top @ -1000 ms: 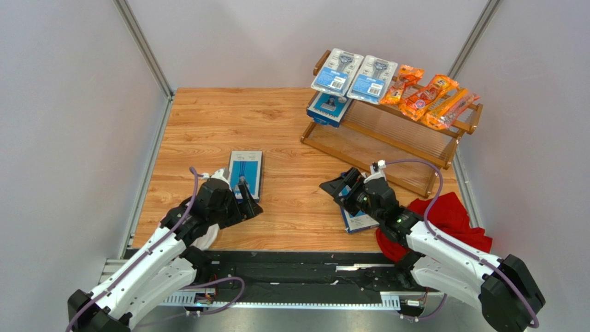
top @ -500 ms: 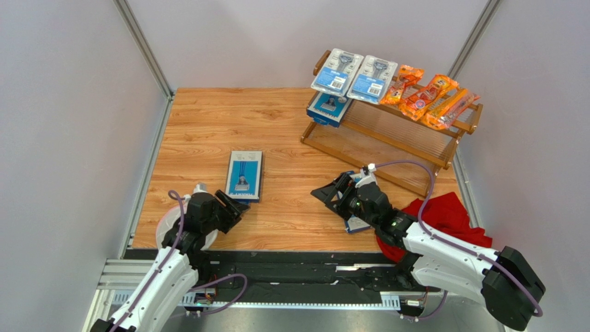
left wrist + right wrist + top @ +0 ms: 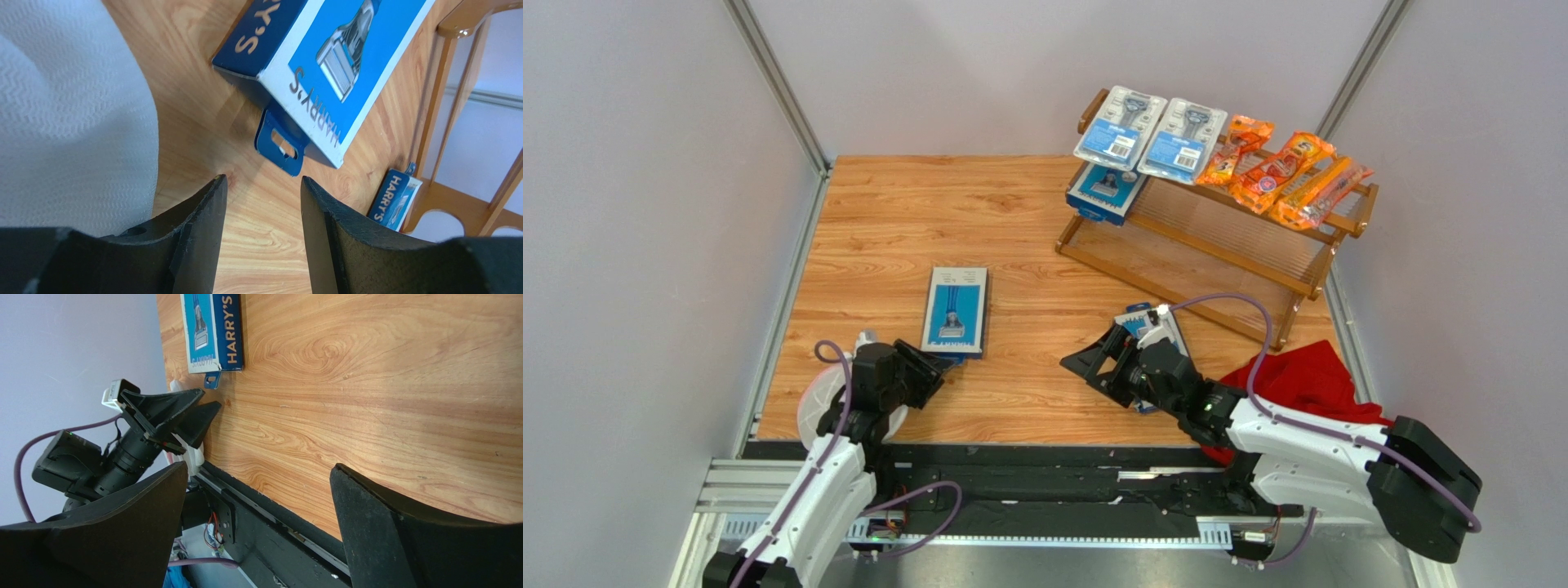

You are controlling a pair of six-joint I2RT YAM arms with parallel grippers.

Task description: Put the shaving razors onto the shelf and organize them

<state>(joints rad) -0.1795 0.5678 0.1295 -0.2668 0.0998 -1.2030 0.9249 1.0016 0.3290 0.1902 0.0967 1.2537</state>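
One flat blue razor box point(image 3: 956, 310) lies on the wooden table, also seen in the left wrist view point(image 3: 334, 55) and the right wrist view point(image 3: 212, 331). My left gripper point(image 3: 932, 365) point(image 3: 263, 180) sits just short of its hang tab, jaws partly apart and empty. My right gripper point(image 3: 1090, 361) point(image 3: 259, 468) hangs wide open and empty over bare table. A second blue box point(image 3: 393, 196) lies by the shelf leg, mostly hidden under my right arm in the top view. The shelf point(image 3: 1247, 251) carries two blister packs point(image 3: 1120, 125), orange bags point(image 3: 1286, 169) and a blue box point(image 3: 1102, 192).
A red cloth point(image 3: 1314, 374) lies at the near right, beside my right arm. Grey walls close in the table on both sides and at the back. The black base rail point(image 3: 1038, 472) runs along the near edge.
My left arm has come down toward the table by the blue box and its jaws have narrowed. My right gripper has swung left, away from the second blue box.
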